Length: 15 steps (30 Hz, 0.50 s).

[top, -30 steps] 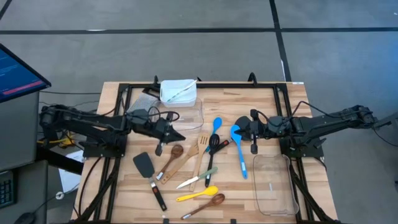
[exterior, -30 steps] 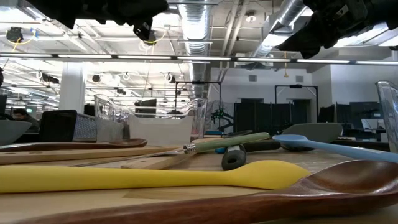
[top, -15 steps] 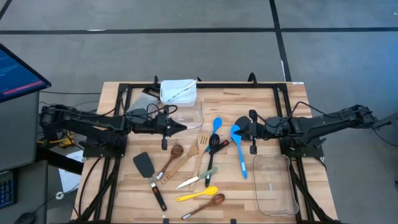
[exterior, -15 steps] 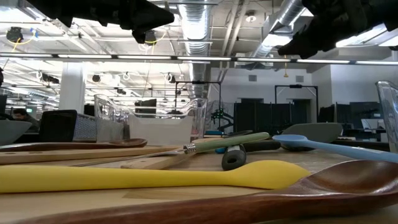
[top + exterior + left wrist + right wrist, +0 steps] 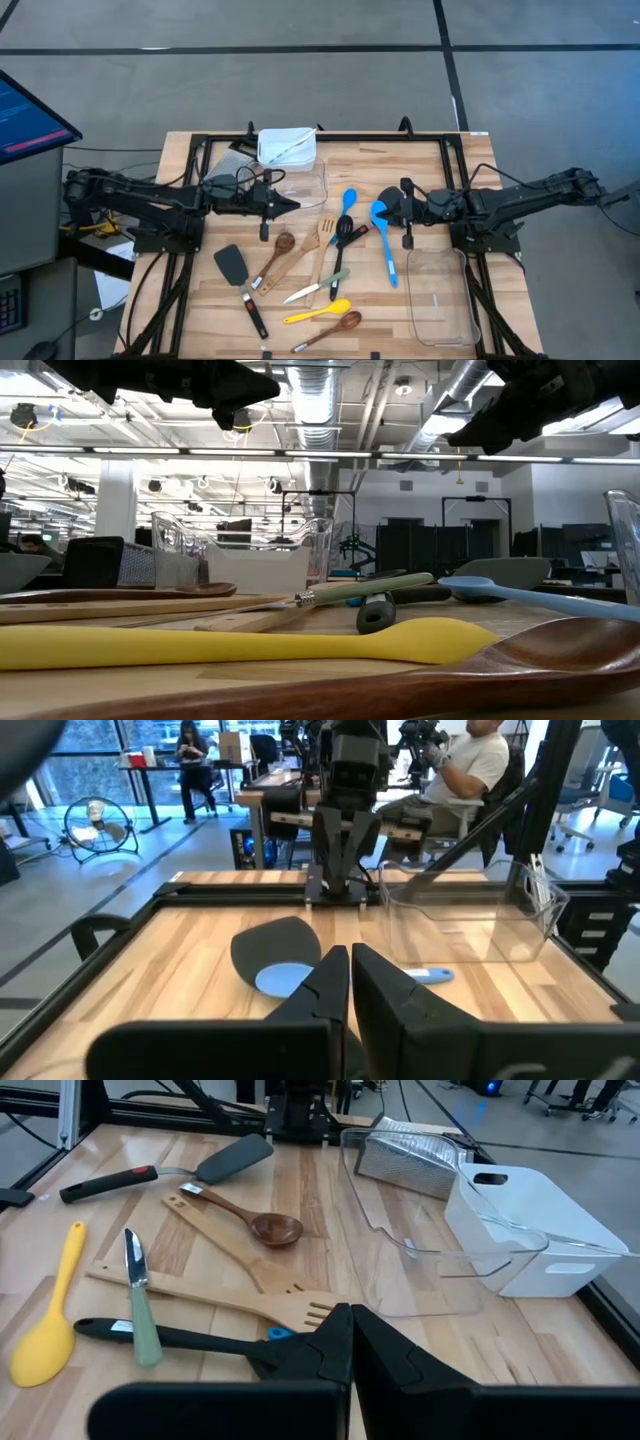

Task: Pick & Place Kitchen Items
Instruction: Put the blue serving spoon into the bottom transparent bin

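Note:
The kitchen items lie flat in the middle of the table: a black spatula [image 5: 235,268], a wooden spoon [image 5: 276,253], a wooden slotted turner [image 5: 312,248], a black spoon [image 5: 342,238], two blue spoons [image 5: 348,200] [image 5: 386,245], a green-handled knife [image 5: 318,288], a yellow spoon [image 5: 318,312] and a dark wooden spoon [image 5: 330,328]. My left gripper [image 5: 292,205] hovers shut above the table, by the far clear tub, pointing toward the right edge. My right gripper [image 5: 384,207] hovers shut above the large blue spoon's head. Both hold nothing [image 5: 348,970] [image 5: 350,1335].
A clear tub [image 5: 440,295] stands at the near right. Another clear tub [image 5: 303,182] and a white bin [image 5: 287,147] stand at the far side, with a metal grater [image 5: 410,1155] beside them. A black frame [image 5: 185,250] borders the table. A person sits beyond the table [image 5: 470,765].
My left gripper has swung from slanting toward the near edge to pointing straight at the table's right edge, its tip shifting toward the far side. It stays shut and at the same height. No utensil has moved.

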Tool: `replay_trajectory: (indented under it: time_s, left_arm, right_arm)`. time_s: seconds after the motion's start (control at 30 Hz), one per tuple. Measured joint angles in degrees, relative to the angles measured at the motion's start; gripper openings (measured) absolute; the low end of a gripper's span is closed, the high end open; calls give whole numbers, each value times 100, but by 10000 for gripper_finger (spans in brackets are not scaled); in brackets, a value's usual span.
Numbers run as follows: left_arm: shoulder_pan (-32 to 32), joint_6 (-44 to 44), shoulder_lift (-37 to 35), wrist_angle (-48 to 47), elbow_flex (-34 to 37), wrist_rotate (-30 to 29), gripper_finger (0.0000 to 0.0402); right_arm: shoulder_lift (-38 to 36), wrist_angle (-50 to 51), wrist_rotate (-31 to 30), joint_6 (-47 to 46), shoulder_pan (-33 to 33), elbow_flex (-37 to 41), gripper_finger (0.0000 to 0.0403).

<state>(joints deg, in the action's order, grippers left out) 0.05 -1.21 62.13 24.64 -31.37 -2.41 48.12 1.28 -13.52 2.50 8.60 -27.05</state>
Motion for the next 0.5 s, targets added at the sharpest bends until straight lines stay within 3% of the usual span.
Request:
replay_trajectory:
  time_s: [0.5]
  left_arm:
    - [2,0,1,-9,213,-213,3]
  right_arm:
    - [0,0,0,0,0,0,0]
